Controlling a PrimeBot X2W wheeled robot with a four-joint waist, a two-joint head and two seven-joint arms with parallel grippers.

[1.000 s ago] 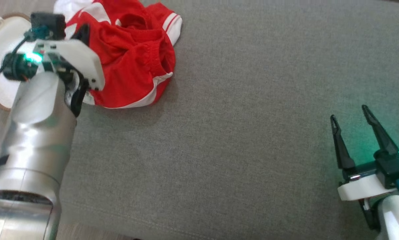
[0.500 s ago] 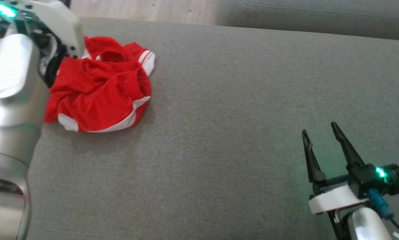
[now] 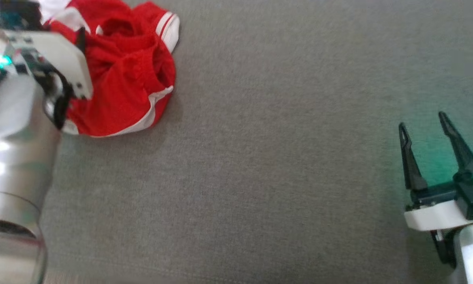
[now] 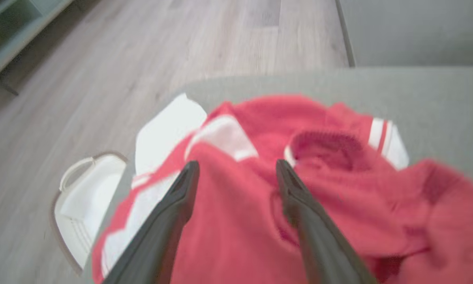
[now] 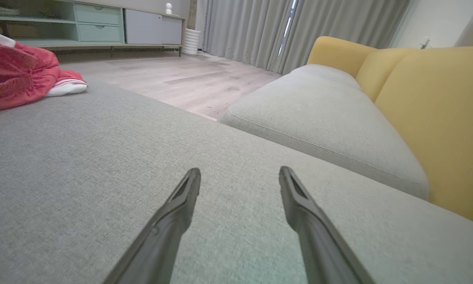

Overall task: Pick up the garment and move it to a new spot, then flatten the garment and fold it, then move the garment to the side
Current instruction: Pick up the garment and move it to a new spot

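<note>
The garment [image 3: 126, 79] is a red piece with white trim, lying crumpled at the far left of the grey cushion [image 3: 280, 177]. In the left wrist view my left gripper [image 4: 236, 167] is open just above it, its two dark fingers spread over the red fabric [image 4: 339, 197]; that view is blurred. In the head view my left arm [image 3: 15, 130] covers the garment's left edge. My right gripper [image 3: 422, 120] is open low over bare cushion at the right, far from the garment [image 5: 15, 75], with nothing between its fingers [image 5: 173, 221].
A white basket [image 4: 82, 197] stands on the wooden floor [image 4: 181, 47] just past the cushion's left edge. A second grey seat cushion [image 5: 319, 114] and a yellow sofa back [image 5: 438, 110] lie beyond my right gripper. A low cabinet [image 5: 82, 23] lines the far wall.
My left gripper has opened and let go of the garment, which rests in a heap on the cushion. The head camera has shifted between frames. The right gripper stays open.
</note>
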